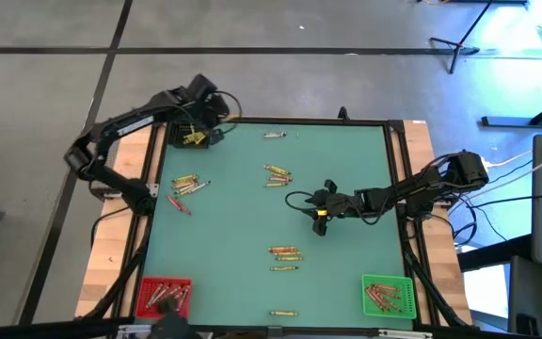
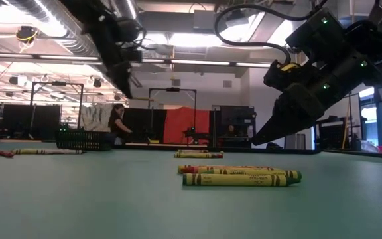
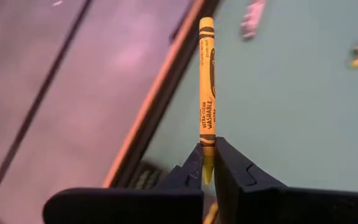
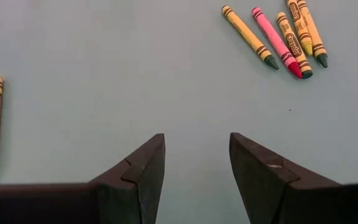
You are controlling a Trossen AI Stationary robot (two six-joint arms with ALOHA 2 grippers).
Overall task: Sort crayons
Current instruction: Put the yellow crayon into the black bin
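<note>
My left gripper [image 1: 199, 121] hangs at the table's far left corner, above a black bin [image 1: 192, 137], shut on a yellow crayon [image 3: 207, 81]. My right gripper [image 1: 320, 218] stands open low over the green mat, right of centre, with nothing between its fingers [image 4: 197, 143]. Loose crayons lie flat on the mat in small groups: left [image 1: 184, 184], centre [image 1: 277, 174], near centre [image 1: 285, 252], and ahead of the right gripper [image 4: 278, 37]. My left gripper pinches the yellow crayon by its pointed end [image 3: 207, 163] between its two fingers. The crayon sticks straight out ahead, in line with the fingers. It is lifted clear of the mat and the bin.
A red bin [image 1: 163, 294] with crayons stands at the near left corner and a green bin [image 1: 387, 294] with crayons at the near right. Single crayons lie at the far edge [image 1: 273, 135] and near edge [image 1: 283, 313]. A dark frame borders the mat.
</note>
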